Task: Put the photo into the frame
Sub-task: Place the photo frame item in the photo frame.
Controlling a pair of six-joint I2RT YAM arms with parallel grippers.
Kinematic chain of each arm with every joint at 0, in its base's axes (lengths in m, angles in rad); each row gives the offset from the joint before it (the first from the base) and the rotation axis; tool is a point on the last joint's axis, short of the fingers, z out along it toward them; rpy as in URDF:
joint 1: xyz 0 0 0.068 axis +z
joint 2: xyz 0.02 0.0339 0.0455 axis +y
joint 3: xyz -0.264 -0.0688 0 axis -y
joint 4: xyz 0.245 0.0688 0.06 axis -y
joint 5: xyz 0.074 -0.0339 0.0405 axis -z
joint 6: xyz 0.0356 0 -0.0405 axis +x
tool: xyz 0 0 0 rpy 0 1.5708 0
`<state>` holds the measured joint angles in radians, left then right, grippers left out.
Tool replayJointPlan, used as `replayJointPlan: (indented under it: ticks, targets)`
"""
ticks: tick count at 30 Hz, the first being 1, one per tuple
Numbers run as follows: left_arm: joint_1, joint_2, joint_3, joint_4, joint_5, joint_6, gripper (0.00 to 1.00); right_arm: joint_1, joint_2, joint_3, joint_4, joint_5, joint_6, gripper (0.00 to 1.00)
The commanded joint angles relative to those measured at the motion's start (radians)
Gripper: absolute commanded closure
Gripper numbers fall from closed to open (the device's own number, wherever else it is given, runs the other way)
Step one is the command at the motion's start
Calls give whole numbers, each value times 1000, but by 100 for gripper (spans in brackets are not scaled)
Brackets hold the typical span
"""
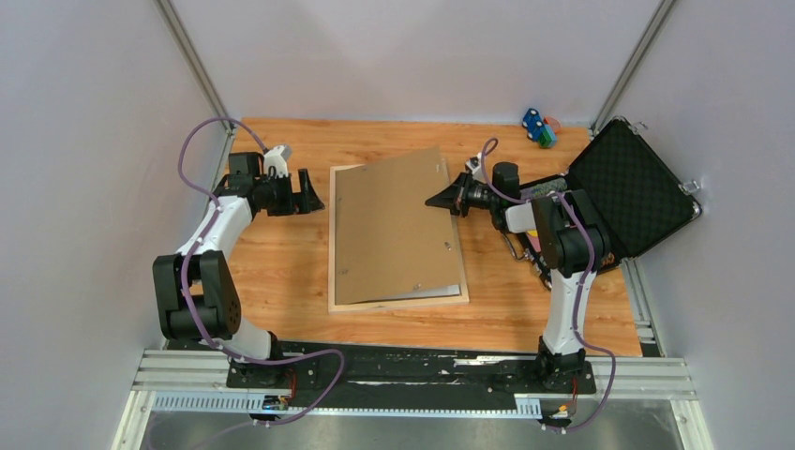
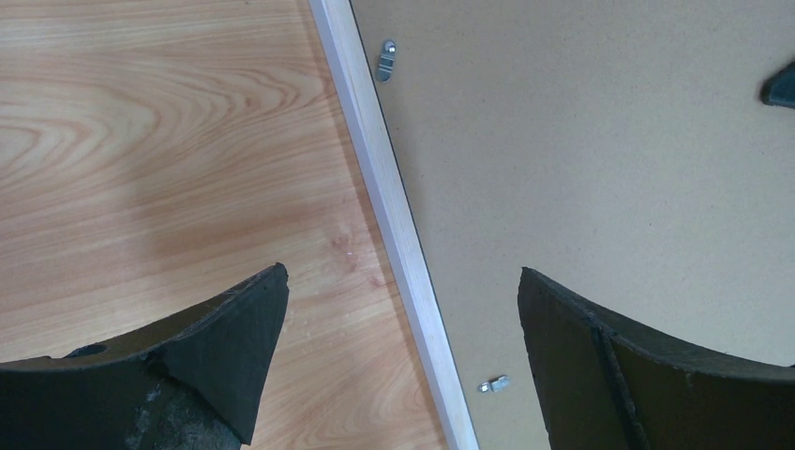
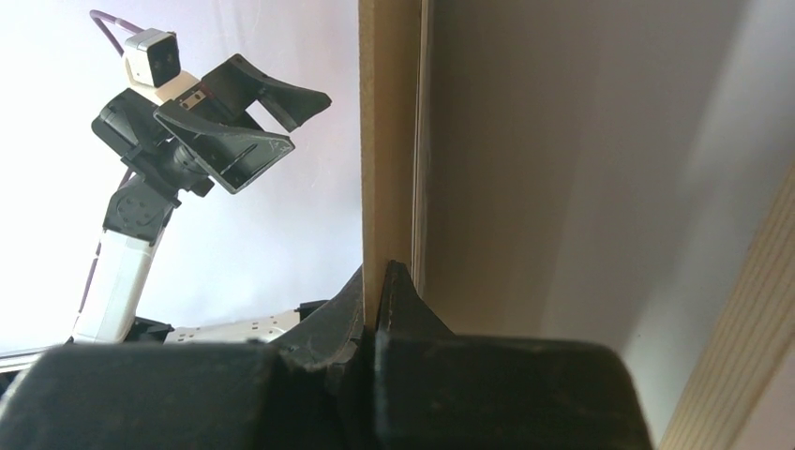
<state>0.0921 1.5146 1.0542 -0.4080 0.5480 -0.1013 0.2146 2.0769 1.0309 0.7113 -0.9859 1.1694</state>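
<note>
Holding the plain brown backing board (image 1: 394, 225) tilted above the pale-wood rectangular frame (image 1: 398, 304), right pincer (image 1: 434, 200) clamped on its edge; left pincer (image 1: 320, 193) agape; photo unseen, insertion seemingly pending.

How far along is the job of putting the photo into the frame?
Done: the frame lies back up, with its backing board loose. In hand: the right pincer is shut on the board's right edge, tilting it up; the left pincer hangs open over the frame's left rail. Left: the photo cannot be made out, so seating it, lowering the board and turning the clips likely remain.
</note>
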Motion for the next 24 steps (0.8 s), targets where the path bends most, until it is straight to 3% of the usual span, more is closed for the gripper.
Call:
replayJointPlan:
  ticks: [1,24]
  targets:
    - [7,-33,-1,15,10,20,0,7,-40,2,45,-21,5,100]
    - [12,-28,-4,15,18,23,0,21,4,36,37,-43,-26,100]
